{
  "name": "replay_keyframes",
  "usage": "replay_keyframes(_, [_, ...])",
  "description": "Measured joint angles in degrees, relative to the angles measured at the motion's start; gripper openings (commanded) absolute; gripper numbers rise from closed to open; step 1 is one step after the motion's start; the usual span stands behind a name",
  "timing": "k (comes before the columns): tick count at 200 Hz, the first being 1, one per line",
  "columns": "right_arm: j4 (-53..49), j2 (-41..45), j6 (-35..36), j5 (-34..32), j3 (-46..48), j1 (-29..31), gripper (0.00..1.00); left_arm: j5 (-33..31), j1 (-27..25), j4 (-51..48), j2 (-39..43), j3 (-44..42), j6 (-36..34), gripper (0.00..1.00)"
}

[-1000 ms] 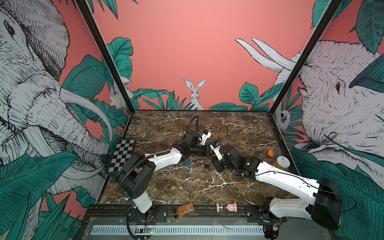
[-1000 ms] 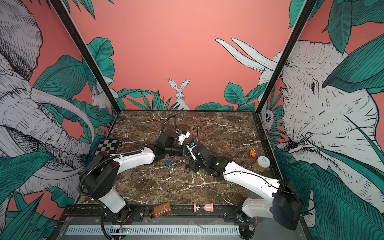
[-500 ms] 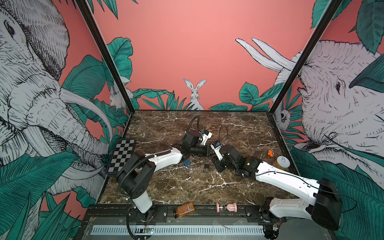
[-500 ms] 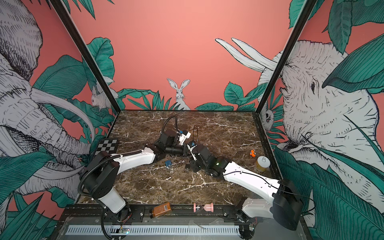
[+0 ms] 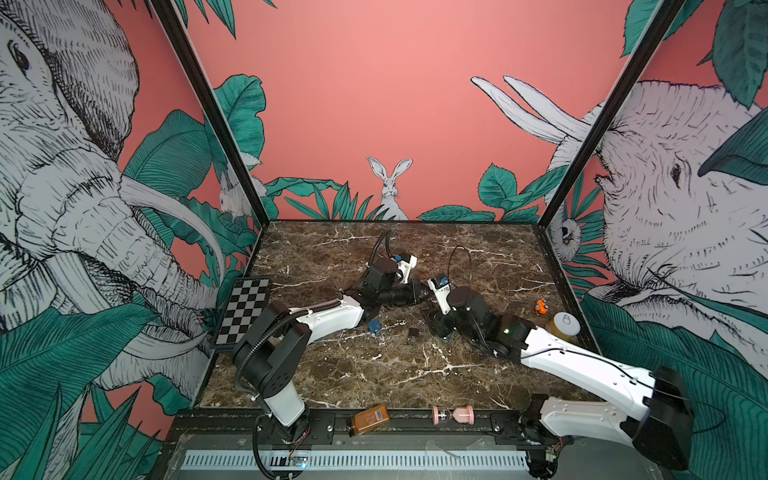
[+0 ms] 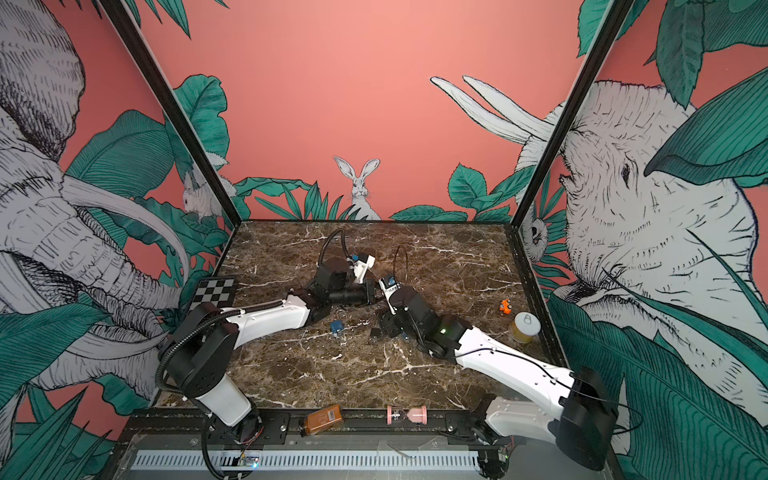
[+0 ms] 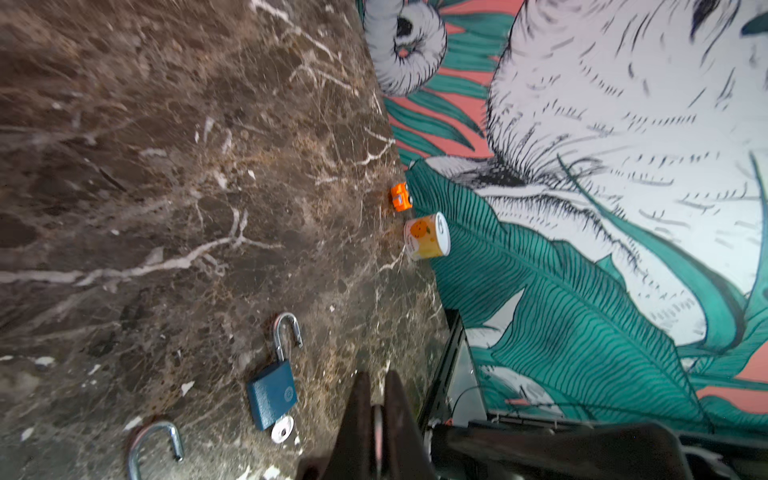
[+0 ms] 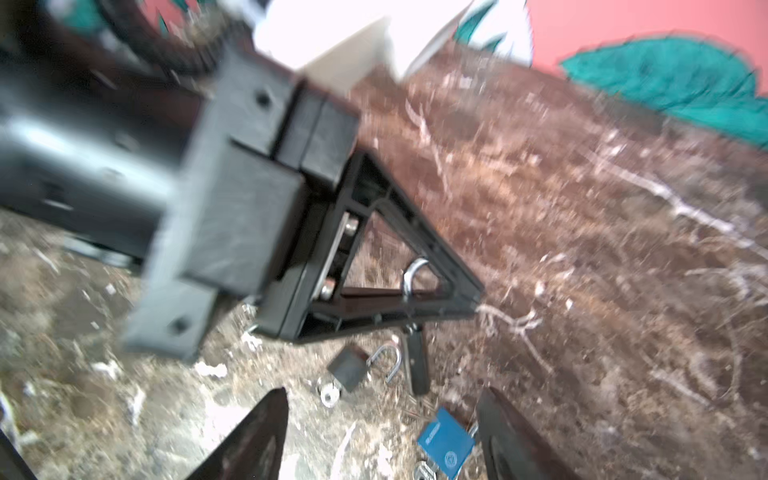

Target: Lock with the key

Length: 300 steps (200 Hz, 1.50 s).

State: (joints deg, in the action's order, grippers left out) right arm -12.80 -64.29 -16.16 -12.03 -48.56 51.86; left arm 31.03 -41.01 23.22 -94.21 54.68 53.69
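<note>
Meeting over the middle of the marble table [image 5: 374, 374], in both top views, the left gripper [image 5: 424, 293] and right gripper [image 5: 438, 328] lie close together. A blue padlock [image 5: 375, 326] lies on the table just beside the left forearm. A black padlock [image 5: 413, 332] lies between it and the right gripper. By the right wall an orange toy car [image 5: 541, 306] stands near a can [image 5: 564, 328] with its white pull-tab lid on and its contents hidden. On the front rail an amber bottle [image 5: 371, 419] lies on its side beside a pink sand timer [image 5: 454, 414]; whether the bottle holds anything cannot be told. A checkerboard [image 5: 245, 309] sits at the left edge.

Left wrist view: the left gripper [image 7: 376, 380] is clenched, fingers pressed together. A thin pale sliver shows between them, too small to name. The blue padlock [image 7: 272, 392] lies flat with its shackle swung open and a silver key [image 7: 282, 428] seated in its base. The can [image 7: 428, 235] carries an orange-fruit label.

Right wrist view (blurred): the right gripper [image 8: 384, 395] is released, its fingers [image 8: 266, 436] spread wide with nothing between them. The black padlock [image 8: 349, 368], shackle open, has a second key [image 8: 328, 392] at its base. The blue padlock [image 8: 446, 442] lies near one finger. At the left gripper's tip a silver arc [image 8: 413, 274] and a dark bar [image 8: 417, 365] show; whether they are held cannot be told.
</note>
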Motion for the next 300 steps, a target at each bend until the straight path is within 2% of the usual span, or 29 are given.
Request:
replay_keyframes(20, [2.9,6.3,0.6,-1.6,1.7,-0.6,0.79,-1.5,1.2,4.3,1.6,-0.4,4.1,0.0])
replay_keyframes(29, [4.6,8.9,1.2,-2.3,2.6,-1.1,0.85,-1.9,1.9,6.8,2.0,-0.5,6.3,0.0])
replay_keyframes(43, [6.9,12.0,2.3,-2.8,4.4,-2.4,0.87,-2.1,2.7,10.7,2.1,-0.5,10.1,0.0])
replay_keyframes(74, [9.1,16.0,4.2,-2.8,6.6,-5.1,0.85,-2.2,3.7,19.6,1.4,-0.8,20.0,0.0])
replay_keyframes(100, [9.8,18.1,4.6,-1.2,7.4,-6.9,0.78,-2.2,3.7,28.1,-0.7,-2.0,27.6,0.0])
replay_keyframes(120, [11.1,19.5,4.4,0.8,8.9,-7.6,0.73,-2.2,3.7,30.9,-1.7,-3.6,30.9,0.0])
replay_keyframes(169, [12.3,19.1,1.9,4.3,11.5,-8.9,0.69,-2.1,3.6,33.7,-1.8,-4.6,33.4,0.0])
replay_keyframes(226, [13.1,14.4,-4.5,13.1,11.1,-15.5,0.67,-2.0,3.6,36.7,-1.8,-4.6,33.9,0.0])
replay_keyframes(266, [16.5,14.3,-8.0,17.9,11.1,-18.3,0.65,-2.0,3.6,36.9,-1.8,-5.6,33.8,0.0])
replay_keyframes(300, [20.8,14.6,-11.4,21.9,12.8,-21.3,0.56,-2.1,3.6,37.1,-1.8,-6.1,33.8,0.0])
